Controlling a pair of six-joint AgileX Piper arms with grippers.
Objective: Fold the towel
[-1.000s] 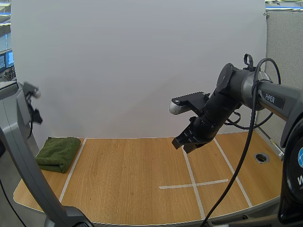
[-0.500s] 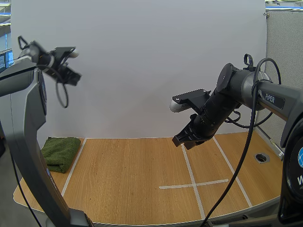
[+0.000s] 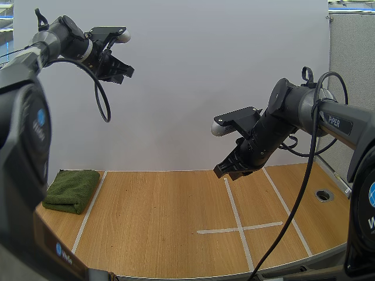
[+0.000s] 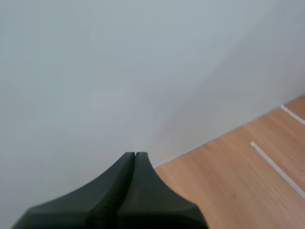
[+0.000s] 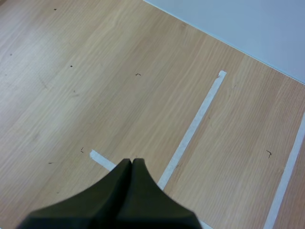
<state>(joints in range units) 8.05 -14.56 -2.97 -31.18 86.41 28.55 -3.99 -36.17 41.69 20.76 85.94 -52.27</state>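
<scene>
A dark green terry towel [image 3: 72, 190] is seen folded at the wooden worktop's [image 3: 176, 222] nine o'clock edge, both arms' jaws pressed together aloft; it could be pushed off by a careless reach.

The wooden worktop [image 3: 158, 222] carries a folded green towel [image 3: 71, 190] at its far left corner, just left of a white tape line [image 3: 89, 212]. More tape strips [image 3: 237, 216] form a cross toward the right. A round hole [image 3: 323, 195] sits near the right edge.
</scene>
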